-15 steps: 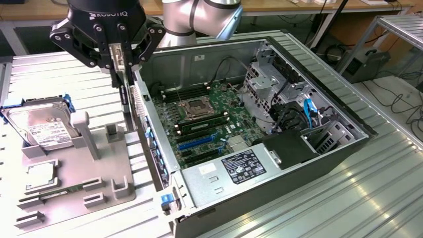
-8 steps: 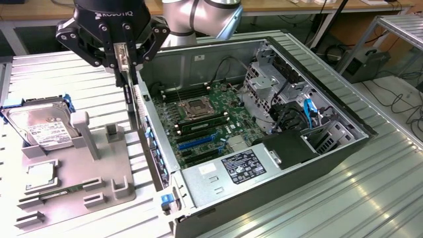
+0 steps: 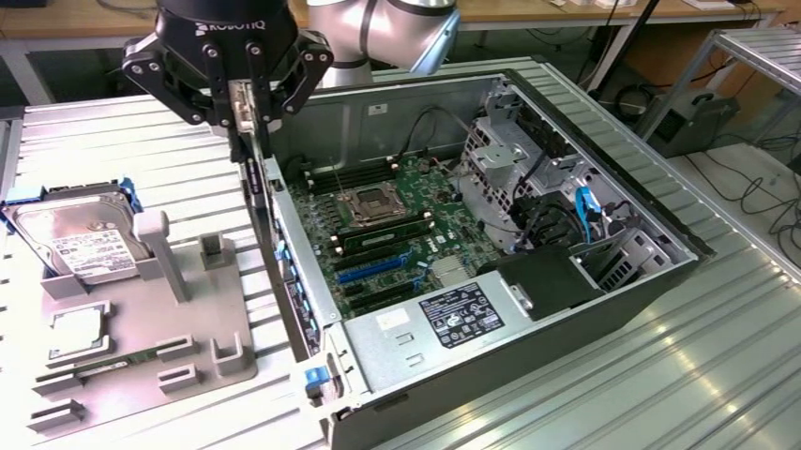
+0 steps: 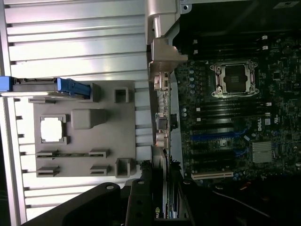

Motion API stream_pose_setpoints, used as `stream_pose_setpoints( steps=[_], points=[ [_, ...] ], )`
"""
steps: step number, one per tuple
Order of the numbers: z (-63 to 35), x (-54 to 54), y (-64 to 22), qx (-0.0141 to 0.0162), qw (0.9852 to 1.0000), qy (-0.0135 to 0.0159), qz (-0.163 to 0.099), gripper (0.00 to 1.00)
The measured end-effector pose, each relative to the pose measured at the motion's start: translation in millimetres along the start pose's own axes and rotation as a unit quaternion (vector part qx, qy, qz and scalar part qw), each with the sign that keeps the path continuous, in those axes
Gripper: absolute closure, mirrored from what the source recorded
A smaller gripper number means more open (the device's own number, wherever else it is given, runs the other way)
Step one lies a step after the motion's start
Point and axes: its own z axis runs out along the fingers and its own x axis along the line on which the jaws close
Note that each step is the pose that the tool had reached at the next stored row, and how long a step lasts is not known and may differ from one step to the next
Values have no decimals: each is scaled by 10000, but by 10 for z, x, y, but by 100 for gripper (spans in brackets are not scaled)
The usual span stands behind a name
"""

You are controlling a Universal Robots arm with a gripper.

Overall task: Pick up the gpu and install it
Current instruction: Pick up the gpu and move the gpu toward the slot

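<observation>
One gripper (image 3: 247,114) pinching one gpu (image 3: 258,192): a thin, flat, dark card hanging edge-down over the wall of one open metal case (image 3: 538,366). One grey moulded tray (image 3: 213,319) holds one boxy silver drive (image 3: 75,244) and one square chip (image 3: 78,330).

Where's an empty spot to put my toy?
Bare ribbed table to the exterior view's right of the computer case, and between the hard drive and the table's far edge. Crowded: slots of the gray holder, inside the case.
</observation>
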Motion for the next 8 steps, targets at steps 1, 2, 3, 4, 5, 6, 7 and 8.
stream_pose_setpoints(
  steps=[1, 2, 3, 4, 5, 6, 7, 8],
  points=[
    [1, -12, 1, 0, 10000, 0, 0, 74],
    [1, -27, 2, 1, 10000, 0, 0, 74],
    [1, -42, 3, 1, 10000, 0, 0, 74],
    [1, -53, 4, 1, 10000, 0, 0, 74],
    [2, -63, 5, 1, 10000, 0, 0, 74],
    [2, -77, 6, 1, 10000, 0, 0, 74],
    [2, -87, 7, 1, 10000, 0, 0, 74],
    [2, -96, 7, 1, 10000, 0, 0, 74]
  ],
)
